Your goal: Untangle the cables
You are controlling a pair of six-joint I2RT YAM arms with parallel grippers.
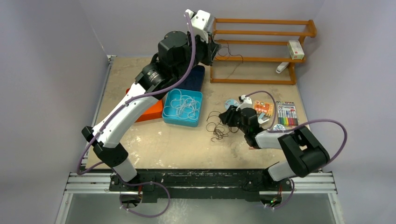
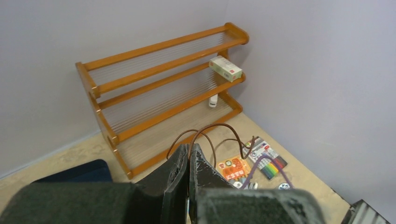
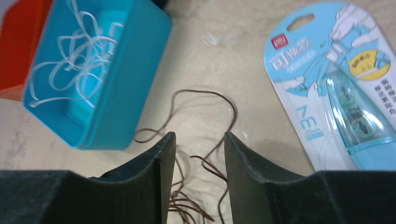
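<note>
Brown cable [image 2: 210, 125] loops out of the closed left hand [image 2: 189, 151], pinched high beside the far wooden rack [image 2: 159, 46], while the half-open right hand [image 3: 200, 140] hangs over the dark tangle [image 1: 217, 130] on open desk [image 1: 154, 144] right of the teal box [image 3: 135, 70] holding white cables [image 3: 70, 65].

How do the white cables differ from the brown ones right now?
White cables are piled inside the blue bin; brown cables sprawl loose on the table beside it. White cables are untouched; one brown strand is pinched in the shut left hand, high by the rack. Both are thin, looped tangles.
</note>
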